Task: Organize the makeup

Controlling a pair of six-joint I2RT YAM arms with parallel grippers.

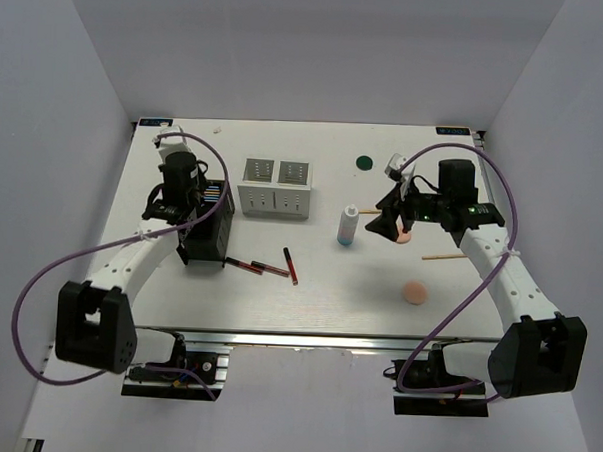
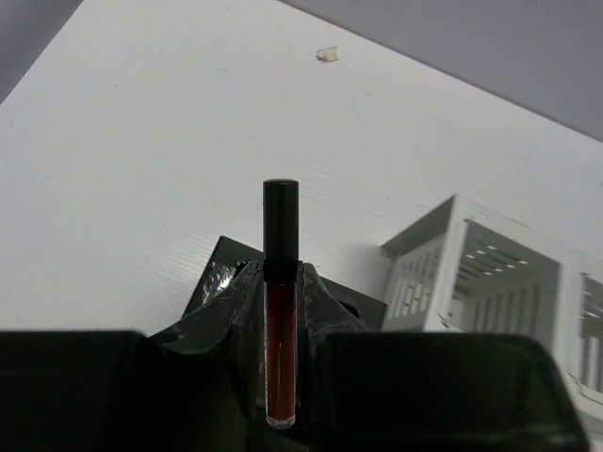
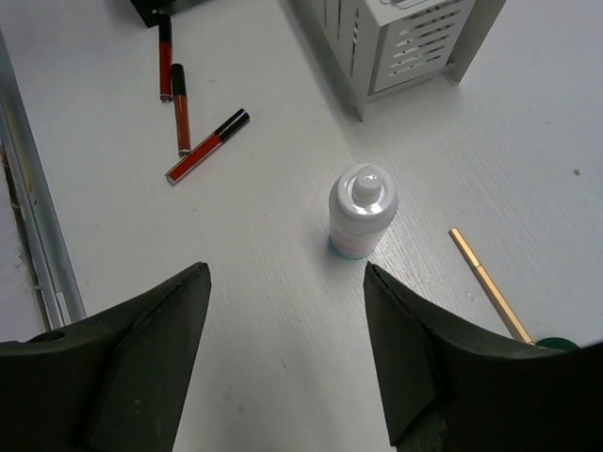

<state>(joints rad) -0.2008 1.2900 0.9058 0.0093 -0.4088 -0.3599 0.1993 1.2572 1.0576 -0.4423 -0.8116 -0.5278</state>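
Observation:
My left gripper [image 1: 194,213] is shut on a slim red tube with a black cap [image 2: 281,320] and holds it upright over the black holder [image 1: 207,244]; the fingers [image 2: 325,301] clamp both sides of the tube. Three more red-and-black tubes [image 1: 270,269] lie right of the holder, also in the right wrist view [image 3: 179,108]. My right gripper [image 1: 387,226] is open and empty, just right of the white bottle with the blue base [image 1: 349,226]. The bottle [image 3: 363,210] stands upright ahead of the open gripper [image 3: 287,282]. A wooden stick [image 3: 490,287] lies beside it.
The white two-compartment box [image 1: 274,187] stands behind the tubes, also in the left wrist view [image 2: 490,273]. A dark green disc [image 1: 363,163] lies at the back. A pink pad [image 1: 415,292] and a second wooden stick [image 1: 443,257] lie at the front right.

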